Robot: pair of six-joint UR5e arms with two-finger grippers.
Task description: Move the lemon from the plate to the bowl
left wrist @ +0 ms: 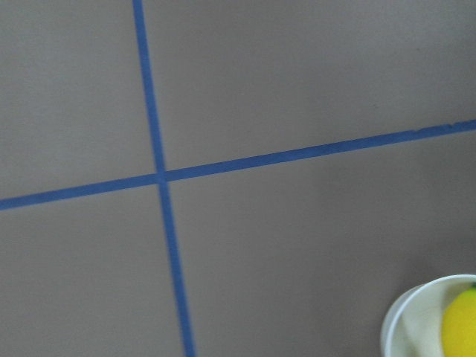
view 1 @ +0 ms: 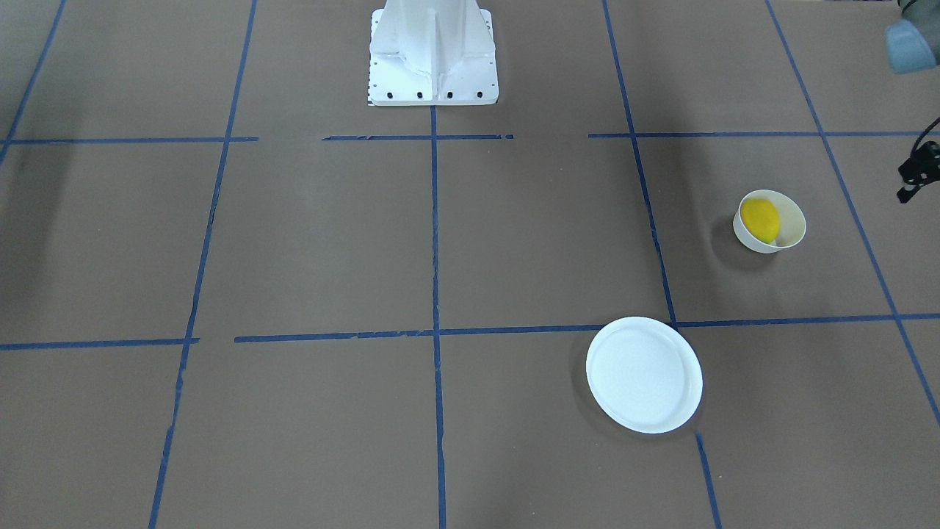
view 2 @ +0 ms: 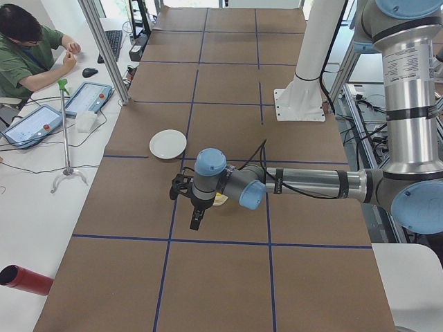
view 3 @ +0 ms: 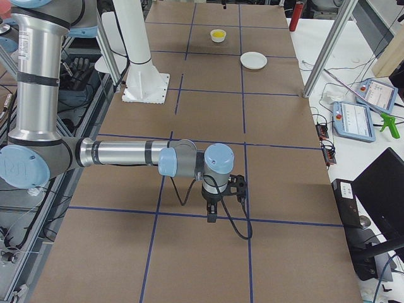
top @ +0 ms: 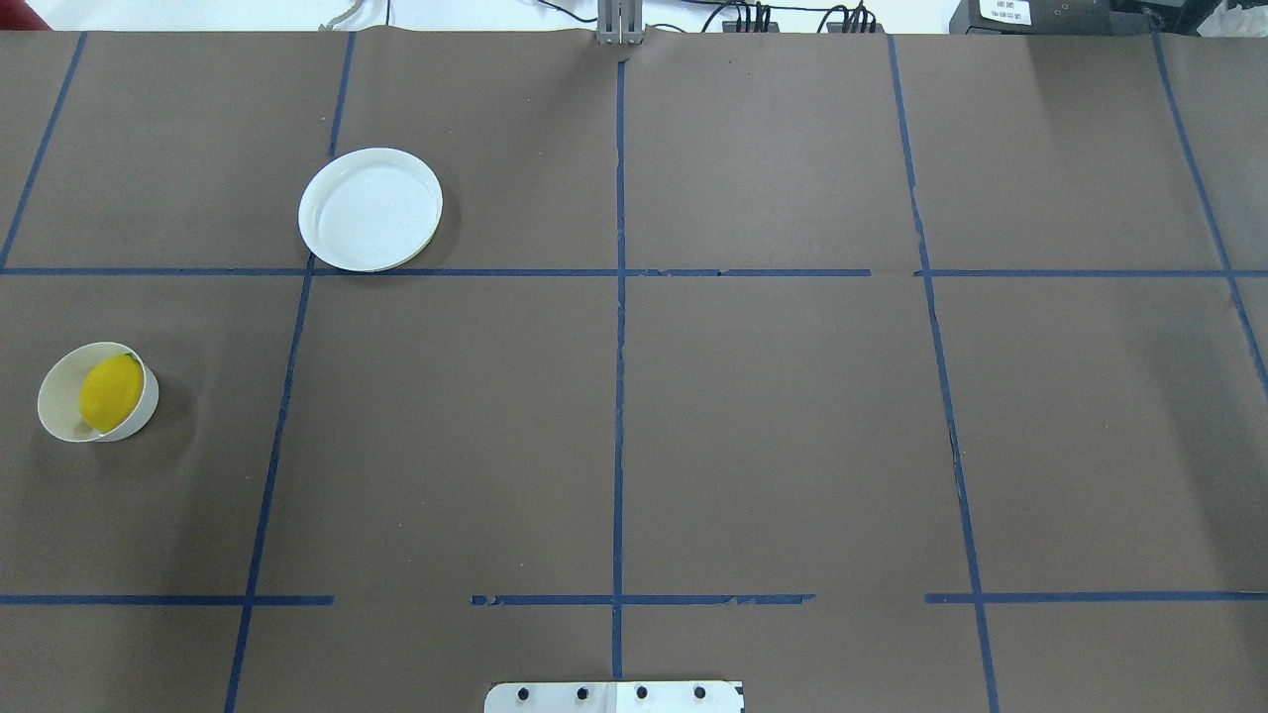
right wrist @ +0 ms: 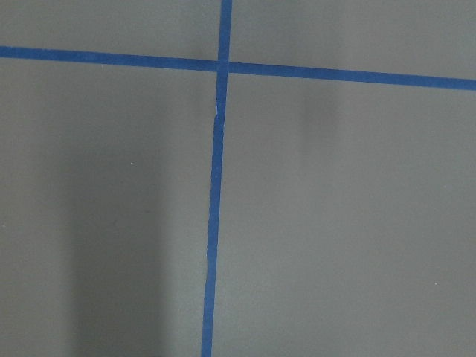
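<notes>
Front view: lemon sat in the bowl, against its wall; plate lay well apart. Overhead: bowl at the left edge, plate farther out, brown table crossed by blue tape. Left side view: left gripper hung just beside the bowl — open; operator sat by tablets. Right side view: right gripper pointed down, far from bowl — open too. Left wrist: lemon in bowl, bottom corner. Right wrist: tape cross
</notes>
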